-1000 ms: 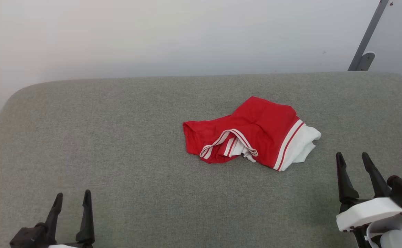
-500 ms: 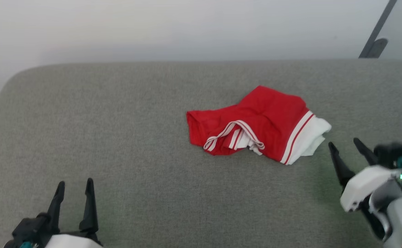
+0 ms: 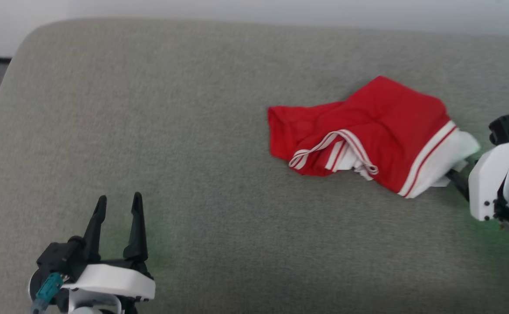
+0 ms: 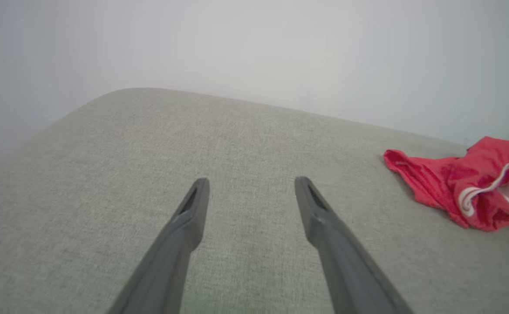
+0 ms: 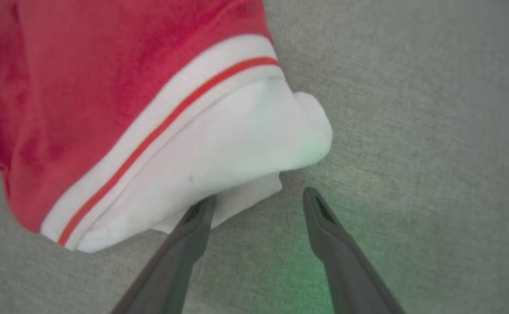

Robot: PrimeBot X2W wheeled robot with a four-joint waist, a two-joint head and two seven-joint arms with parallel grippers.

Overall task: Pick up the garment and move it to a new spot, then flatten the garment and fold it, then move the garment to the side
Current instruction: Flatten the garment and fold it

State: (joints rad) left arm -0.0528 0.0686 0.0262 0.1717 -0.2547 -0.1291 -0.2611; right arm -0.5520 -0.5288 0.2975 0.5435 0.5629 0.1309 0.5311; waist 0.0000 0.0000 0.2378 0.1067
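Grabbing the soft, light-looking garment by its white end; right gripper spread wide, maybe touching it.

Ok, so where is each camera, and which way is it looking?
Head view: on the robot's head, looking forward and down at the grey padded surface and the garment; the left gripper shows lower left, the right arm's white casing at the right edge.
Left wrist view: on the left wrist, looking along its open fingers across the surface toward a pale wall.
Right wrist view: on the right wrist, looking along the open right gripper at the garment's white end.
Shared: all three show the garment.
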